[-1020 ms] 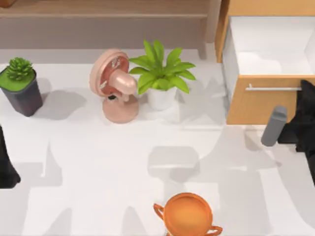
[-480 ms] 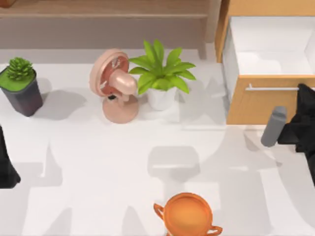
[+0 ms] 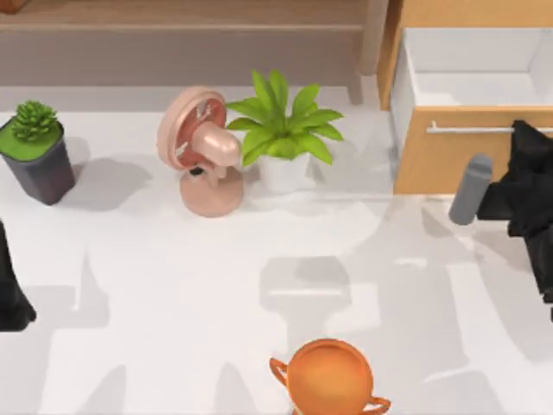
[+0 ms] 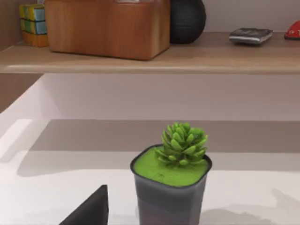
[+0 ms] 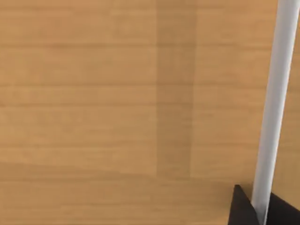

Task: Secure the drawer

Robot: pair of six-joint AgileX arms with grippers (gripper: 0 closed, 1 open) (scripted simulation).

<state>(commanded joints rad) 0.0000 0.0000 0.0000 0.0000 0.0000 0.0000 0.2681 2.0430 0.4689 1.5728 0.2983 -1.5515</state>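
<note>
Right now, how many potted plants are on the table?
2. A small succulent in a dark pot stands at the table's far left; a leafy green plant in a white pot stands mid-table beside the pink fan. None looks hidden.

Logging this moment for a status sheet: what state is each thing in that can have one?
drawer: part open, white inside showing
silver bar handle: right gripper partway along it
left arm: parked at the table's left edge
pink fan: upright
leafy plant: upright in white pot
succulent: upright in dark pot
orange pot: upright
</note>
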